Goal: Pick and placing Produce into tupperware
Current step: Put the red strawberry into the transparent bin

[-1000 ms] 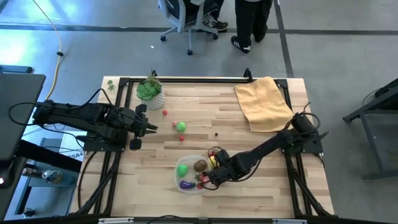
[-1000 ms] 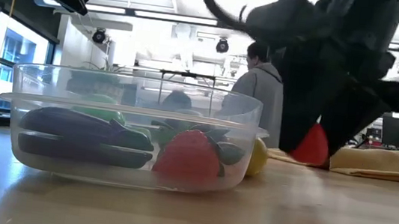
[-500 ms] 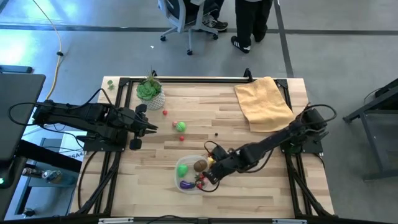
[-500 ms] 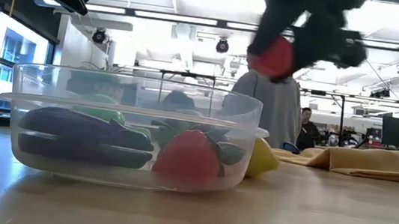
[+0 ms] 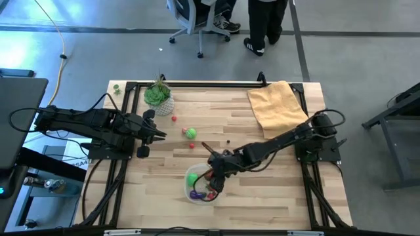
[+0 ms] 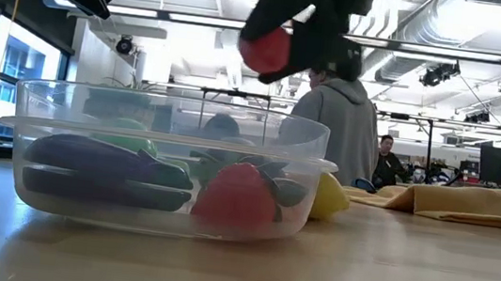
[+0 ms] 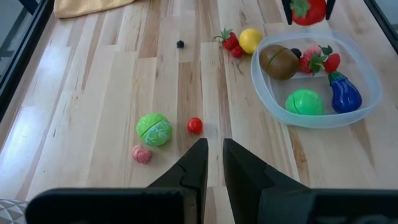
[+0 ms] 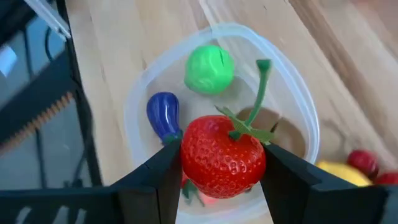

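My right gripper (image 8: 222,155) hangs over the clear tupperware (image 5: 191,191), shut on a red toy strawberry (image 8: 221,152) with a green leafy stem. The low view shows that strawberry (image 6: 266,50) above the tub's rim (image 6: 166,136). A green ball (image 8: 210,68), a purple eggplant (image 8: 163,112), a brown kiwi (image 7: 278,61) and red berries (image 7: 314,59) lie in the tub. A lemon (image 7: 250,39), berries (image 7: 231,42), a green piece (image 7: 153,129) and a small red ball (image 7: 194,125) rest on the wood. My left gripper (image 5: 161,134) waits shut by the table's left edge. My right gripper pinches the strawberry between its two fingers (image 8: 165,171), one on each side of the widest part of its body (image 8: 189,155). The arm slants in from the table's right. The strawberry is lifted clear, above the tub, with its green stem (image 8: 261,93) pointing away from the fingers.
A yellow cloth (image 5: 279,108) lies at the table's far right corner. A green plant in a white pot (image 5: 159,97) stands at the far left. A pink piece (image 7: 142,154) and a tiny dark berry (image 7: 180,43) lie on the wood. People stand in the room beyond the table.
My right gripper has risen from table height just right of the tub and swung toward the table's left, ending over the tub. The strawberry has gone with it, from near the wood to above the rim.
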Tool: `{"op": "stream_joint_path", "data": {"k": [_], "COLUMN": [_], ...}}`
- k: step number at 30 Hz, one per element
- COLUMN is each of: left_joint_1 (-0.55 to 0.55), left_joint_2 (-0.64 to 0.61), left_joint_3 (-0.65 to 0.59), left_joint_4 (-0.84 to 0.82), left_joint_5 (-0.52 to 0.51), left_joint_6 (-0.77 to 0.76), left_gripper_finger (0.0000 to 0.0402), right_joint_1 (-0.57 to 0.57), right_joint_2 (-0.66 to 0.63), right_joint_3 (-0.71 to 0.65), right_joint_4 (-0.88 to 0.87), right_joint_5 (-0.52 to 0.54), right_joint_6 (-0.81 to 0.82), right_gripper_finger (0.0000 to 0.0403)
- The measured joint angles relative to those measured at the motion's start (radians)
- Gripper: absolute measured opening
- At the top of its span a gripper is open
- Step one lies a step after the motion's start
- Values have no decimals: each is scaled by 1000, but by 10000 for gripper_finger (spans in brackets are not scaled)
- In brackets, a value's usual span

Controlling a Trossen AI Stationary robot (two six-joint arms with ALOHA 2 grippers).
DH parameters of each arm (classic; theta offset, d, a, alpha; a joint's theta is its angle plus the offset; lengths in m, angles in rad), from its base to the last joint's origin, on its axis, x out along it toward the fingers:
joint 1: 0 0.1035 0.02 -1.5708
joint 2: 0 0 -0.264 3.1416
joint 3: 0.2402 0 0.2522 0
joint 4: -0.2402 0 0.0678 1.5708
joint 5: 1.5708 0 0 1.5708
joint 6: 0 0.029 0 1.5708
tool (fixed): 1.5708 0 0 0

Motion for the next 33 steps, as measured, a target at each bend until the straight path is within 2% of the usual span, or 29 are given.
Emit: {"op": "stream_joint_path", "data": {"k": [9, 18, 27, 33], "left_joint_1": [0, 0, 0, 0], "left_joint_2": [0, 0, 0, 0], "left_joint_3": [0, 0, 0, 0], "left_joint_4": [0, 0, 0, 0], "left_joint_5": [0, 0, 0, 0], "left_joint_6": [0, 0, 0, 0], "left_gripper_finger": [40, 40, 40, 40], "right_joint_1": [-10, -8, 0, 0], "right_joint_2": [180, 373, 449, 447], "right_joint_3": [267, 441, 487, 483], "right_joint_4": [-199, -246, -278, -270], "right_joint_5": [0, -104, -107, -108], "right_joint_6": [-311, -442, -488, -488], "right_gripper_finger": [165, 165, 166, 189]}}
